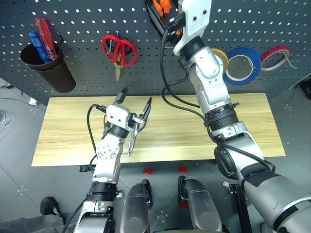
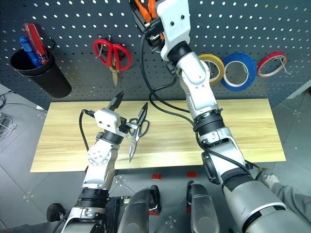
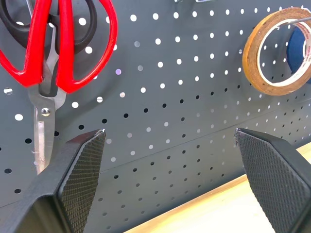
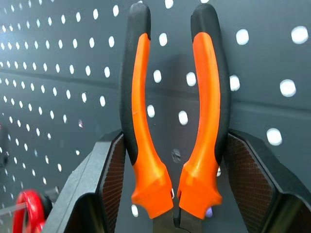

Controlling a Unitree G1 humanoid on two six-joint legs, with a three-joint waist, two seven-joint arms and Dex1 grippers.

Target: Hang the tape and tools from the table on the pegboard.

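Landmark: the pegboard (image 1: 87, 58), the dark perforated panel behind the table (image 1: 243, 126); all places below are given against it.
Step in hand: hanging the pliers (image 4: 172, 121).
Right gripper (image 4: 172, 179): raised to the upper pegboard, jaws closed on the pliers just above the joint, the orange-black arms pointing up against the panel.
Left gripper (image 3: 170, 145): jaws spread wide and empty, poised over the table just short of the pegboard's lower edge.
Tape (image 1: 221, 58): already hung on the pegboard, beside the blue tape roll (image 1: 243, 65).
Black-looped scissors (image 2: 138, 131): lying on the table, below the pegboard and beside the left gripper; not yet hung.
Screwdriver: standing in the black cup on the pegboard.
Next move, as judged: guide the gap between the pliers' arms over a hook, then release; the hook itself is not discernible.
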